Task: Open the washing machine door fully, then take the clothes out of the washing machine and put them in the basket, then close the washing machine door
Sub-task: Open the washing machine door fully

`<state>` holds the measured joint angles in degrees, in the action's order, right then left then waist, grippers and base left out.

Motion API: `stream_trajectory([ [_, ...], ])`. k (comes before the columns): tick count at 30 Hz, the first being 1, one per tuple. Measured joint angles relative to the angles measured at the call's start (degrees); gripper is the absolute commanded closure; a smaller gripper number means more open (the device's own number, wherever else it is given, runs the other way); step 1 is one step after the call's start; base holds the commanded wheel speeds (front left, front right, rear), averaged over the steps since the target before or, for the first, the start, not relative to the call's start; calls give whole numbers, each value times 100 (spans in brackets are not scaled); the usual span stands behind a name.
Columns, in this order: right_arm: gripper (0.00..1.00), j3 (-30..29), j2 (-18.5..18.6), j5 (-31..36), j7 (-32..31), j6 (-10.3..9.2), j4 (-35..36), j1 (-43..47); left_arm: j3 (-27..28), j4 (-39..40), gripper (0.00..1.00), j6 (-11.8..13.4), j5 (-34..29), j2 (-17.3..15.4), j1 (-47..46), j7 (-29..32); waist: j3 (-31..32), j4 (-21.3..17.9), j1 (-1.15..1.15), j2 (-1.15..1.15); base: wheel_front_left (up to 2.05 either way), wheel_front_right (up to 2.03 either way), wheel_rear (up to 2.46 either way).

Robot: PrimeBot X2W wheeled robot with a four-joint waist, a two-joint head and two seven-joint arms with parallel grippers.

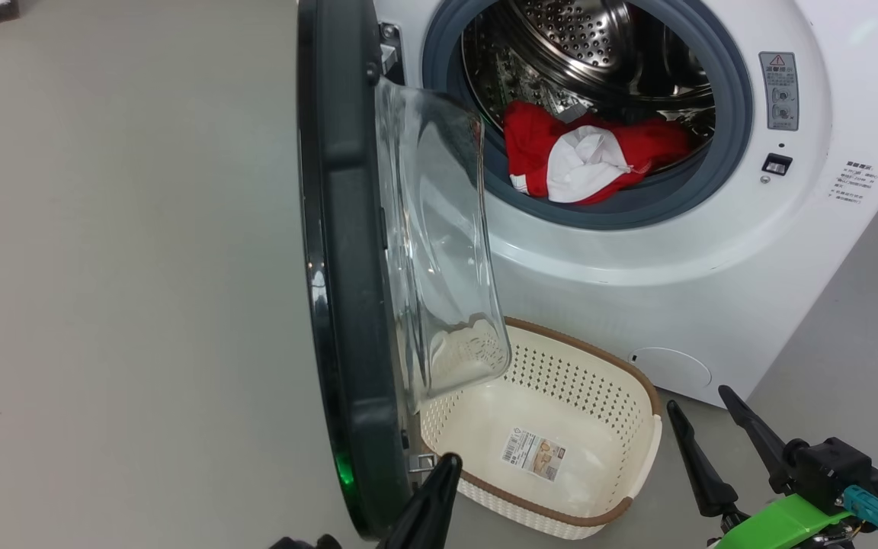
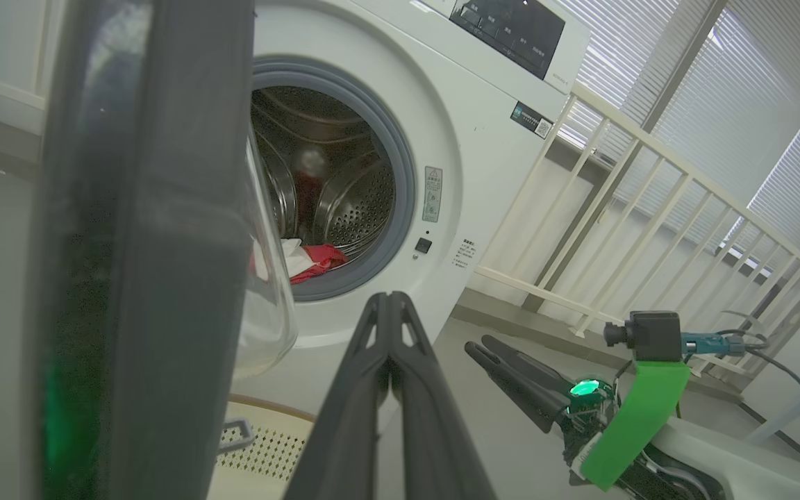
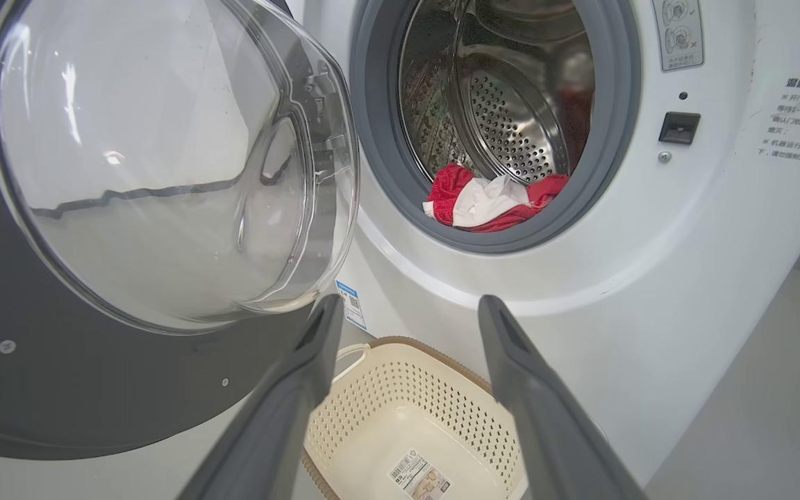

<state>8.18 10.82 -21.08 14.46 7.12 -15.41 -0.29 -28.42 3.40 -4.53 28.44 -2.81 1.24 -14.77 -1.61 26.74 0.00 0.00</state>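
**While the door stands open, the clothes wait in the drum**

Since the washing machine door (image 1: 347,267) hangs swung out, roughly square to the front of the washing machine (image 1: 637,252), we judge the opening step nearly done and the unloading not yet begun. Our left tool (image 2: 389,305) is pressed shut and empty, just beside the door's lower rim on its inner side. Our right tool (image 1: 698,398) is spread wide, also empty, near the basket (image 1: 576,377) and aimed at the drum mouth.

The door shows us its edge, with its glass bowl bulging out over the basket. The clothes (image 1: 584,156) lie in a red and white bundle at the front of the drum, against the grey seal, with their long axis running across the opening from side to side. The basket sits on the floor just below, empty.

Next, we think the door may need a further push outward. Then the right tool must reach into the mouth and close on a raised fold.
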Motion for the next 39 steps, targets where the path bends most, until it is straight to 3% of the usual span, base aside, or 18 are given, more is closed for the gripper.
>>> stream_trajectory([
  [7, 0, 18, 5, -7, 0, 0, 19, 0, -32, -786, 100, 5, 157, -3, -93, 5, 9, -13, 0, 0, 0, 0, 0],
  [22, 0, 19, 9, -7, 0, 0, 78, 0, 371, -1128, 100, 200, 226, 12, -231, 9, 16, -8, 0, 0, 0, 0, 0],
  [39, 0, 42, 31, -7, 0, 0, 110, -2, 1786, -1192, 100, 313, -191, 40, -124, 13, -74, 91, 0, 0, 0, 0, 0],
])
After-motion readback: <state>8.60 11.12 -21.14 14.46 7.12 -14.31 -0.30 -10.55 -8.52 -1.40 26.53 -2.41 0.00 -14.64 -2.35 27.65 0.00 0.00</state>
